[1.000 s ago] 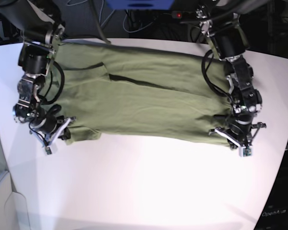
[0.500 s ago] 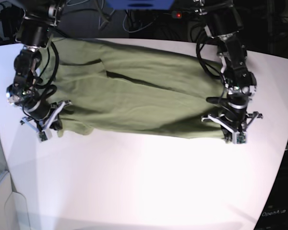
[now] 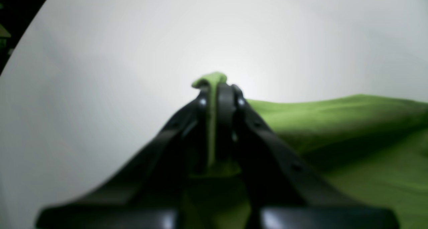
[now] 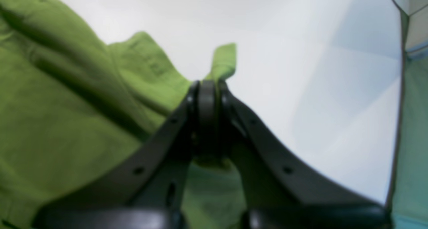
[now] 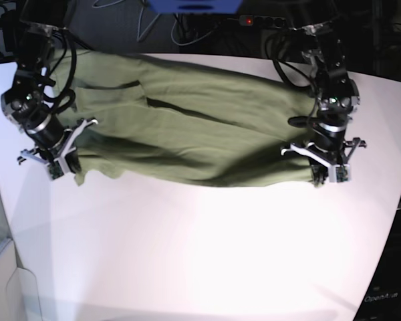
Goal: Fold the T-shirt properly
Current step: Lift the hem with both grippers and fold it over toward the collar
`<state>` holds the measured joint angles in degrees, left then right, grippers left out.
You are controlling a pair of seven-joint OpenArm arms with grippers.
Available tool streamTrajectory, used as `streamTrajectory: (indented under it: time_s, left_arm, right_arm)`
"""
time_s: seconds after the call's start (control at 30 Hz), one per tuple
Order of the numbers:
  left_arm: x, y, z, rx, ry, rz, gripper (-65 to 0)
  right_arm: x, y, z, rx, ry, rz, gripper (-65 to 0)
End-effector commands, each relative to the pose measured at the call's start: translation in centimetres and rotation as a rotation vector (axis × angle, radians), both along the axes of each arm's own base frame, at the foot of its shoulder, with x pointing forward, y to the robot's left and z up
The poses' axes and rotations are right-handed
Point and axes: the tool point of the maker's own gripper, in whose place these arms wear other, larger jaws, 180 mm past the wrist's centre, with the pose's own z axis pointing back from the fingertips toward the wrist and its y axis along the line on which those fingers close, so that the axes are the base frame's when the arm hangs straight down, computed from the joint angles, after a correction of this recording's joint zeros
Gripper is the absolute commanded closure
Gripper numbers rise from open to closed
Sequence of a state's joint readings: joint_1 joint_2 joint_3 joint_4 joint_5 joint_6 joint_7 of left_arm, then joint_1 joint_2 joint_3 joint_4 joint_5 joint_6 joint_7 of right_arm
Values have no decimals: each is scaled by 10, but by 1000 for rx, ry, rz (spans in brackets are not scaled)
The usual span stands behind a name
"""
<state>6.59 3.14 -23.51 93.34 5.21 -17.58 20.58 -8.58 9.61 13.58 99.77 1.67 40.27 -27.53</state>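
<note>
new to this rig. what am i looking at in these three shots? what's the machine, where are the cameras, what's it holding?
It is a two-armed robot at a white table. One camera looks down on the whole scene; the other two sit on the wrists, looking along the black fingers. A green T-shirt lies spread across the table. The left gripper and the right gripper are each shut on the shirt's near edge, one at each end. In both wrist views a pinch of green cloth pokes out between the closed fingers.

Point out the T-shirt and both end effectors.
T-shirt [image 5: 207, 127], base view, middle of the green cloth.
Left end effector [image 3: 217, 88], left wrist view, tips pinching the cloth.
Right end effector [image 4: 208, 87], right wrist view, tips pinching the cloth.
</note>
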Motion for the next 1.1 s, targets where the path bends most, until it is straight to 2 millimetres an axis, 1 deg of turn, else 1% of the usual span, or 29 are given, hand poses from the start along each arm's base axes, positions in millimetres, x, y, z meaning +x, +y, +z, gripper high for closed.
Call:
streamTrajectory:
  time_s: [0.0, 0.07, 0.17, 0.37, 0.47, 0.53, 0.6, 0.77, 0.9, 0.97, 1.07]
  left_arm:
    - [4, 2, 16, -1, -57, 3, -15]
    - [-1, 1, 16, -6, -57, 4, -15]
    - [-9, 2, 15, -2, -51, 5, -15]
    - [-22, 3, 8, 4, -24, 7, -15]
    - [-27, 4, 5, 7, -14, 6, -15]
    - [-27, 4, 9, 10, -45, 6, -15]
    - [-33, 4, 9, 16, -64, 5, -15]
    - [-37, 8, 13, 39, -108, -4, -15]
    - [-38, 12, 21, 64, -160, -19, -15]
    - [-38, 13, 27, 71, -193, -22, -15]
    - [-40, 8, 30, 74, -219, -54, -15]
  right_arm:
    - [5, 0, 18, -2, -62, 8, -3]
    - [-2, 2, 20, -10, -66, 16, -3]
    - [-13, 4, 19, -17, -55, 23, -3]
    - [-33, 15, 15, 9, -56, 38, -3]
    - [-44, 23, 12, 41, -58, 41, -3]
    - [-51, 25, 9, 51, -50, 44, -3]
    - [-60, 29, 4, 68, -42, 47, -3]
    - [-80, 38, 0, 120, -49, 56, -3]
    - [-90, 40, -4, 134, -40, 59, -3]
    - [-92, 39, -5, 132, -36, 56, -1]
    - [-94, 27, -4, 115, -37, 27, -1]
